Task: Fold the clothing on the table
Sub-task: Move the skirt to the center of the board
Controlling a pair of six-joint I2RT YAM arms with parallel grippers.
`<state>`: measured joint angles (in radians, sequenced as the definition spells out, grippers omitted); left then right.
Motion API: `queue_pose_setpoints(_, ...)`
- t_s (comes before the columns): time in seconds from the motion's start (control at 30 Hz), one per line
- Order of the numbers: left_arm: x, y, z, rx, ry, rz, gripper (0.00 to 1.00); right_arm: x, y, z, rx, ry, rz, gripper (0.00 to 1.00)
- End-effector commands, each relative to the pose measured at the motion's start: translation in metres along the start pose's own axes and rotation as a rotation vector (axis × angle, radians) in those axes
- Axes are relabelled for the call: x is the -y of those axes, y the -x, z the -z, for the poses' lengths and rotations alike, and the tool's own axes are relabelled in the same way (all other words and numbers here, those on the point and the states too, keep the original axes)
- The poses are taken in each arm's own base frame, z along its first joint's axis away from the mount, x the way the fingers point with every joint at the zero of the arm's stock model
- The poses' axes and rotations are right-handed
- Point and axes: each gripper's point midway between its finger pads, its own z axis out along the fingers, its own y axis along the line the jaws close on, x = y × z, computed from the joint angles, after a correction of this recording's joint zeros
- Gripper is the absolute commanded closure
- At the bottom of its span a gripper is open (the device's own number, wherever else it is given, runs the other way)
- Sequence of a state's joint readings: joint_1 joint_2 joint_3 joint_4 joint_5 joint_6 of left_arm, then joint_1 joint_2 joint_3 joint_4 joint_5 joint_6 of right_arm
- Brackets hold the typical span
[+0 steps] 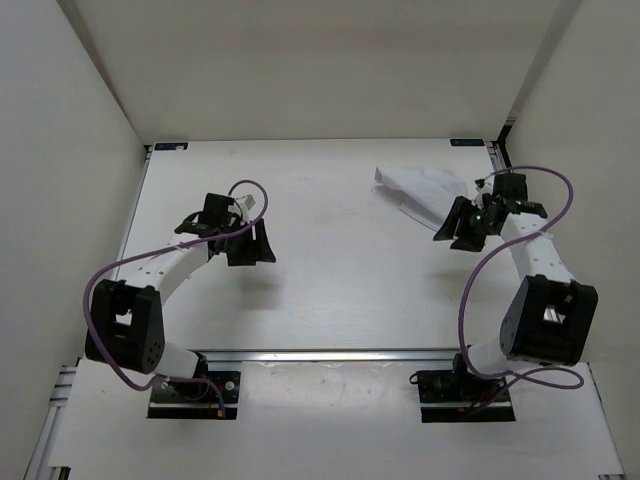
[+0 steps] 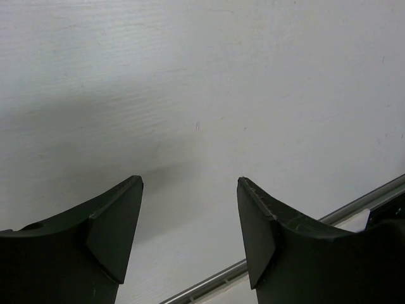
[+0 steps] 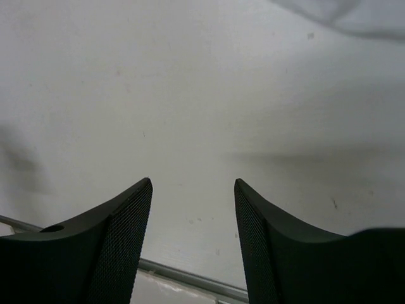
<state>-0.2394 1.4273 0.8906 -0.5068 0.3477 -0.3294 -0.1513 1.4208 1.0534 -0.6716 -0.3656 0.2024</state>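
A: Left part of the overhead view first?

B: The left gripper [image 1: 252, 246] sits left of centre, over bare desk [image 1: 340, 300]. Its jaws are spread wide, released, with nothing between them. Its own camera shows only white desk surface, with a metal rail [image 2: 354, 202] crossing the lower right.

A: Where is the clothing?

B: The clothing [image 1: 418, 188] is in the upper right of the overhead frame. It is white, wrinkled and lying on the desk, with one corner pointing left.

A: And right of that?

B: The right gripper [image 1: 457, 225] is at the clothing's lower right edge. From above I cannot tell whether they touch. Its jaws are apart, grasping nothing. Its camera shows bare desk between the fingers and a scrap of clothing in the upper right corner.
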Motion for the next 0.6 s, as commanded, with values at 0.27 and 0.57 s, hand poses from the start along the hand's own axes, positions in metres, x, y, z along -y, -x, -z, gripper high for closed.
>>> queue_pose_setpoints(0.27,-0.015,0.006,0.001,-0.042,0.054,0.043,0.3,-0.004,0.099,-0.058,-0.009,-0.07,0.123,0.45)
queue_pose_setpoints(0.57,-0.02,0.004,0.003,-0.024,0.041,0.086,0.3,-0.017,0.128,-0.109,-0.056,-0.11,0.179,0.46)
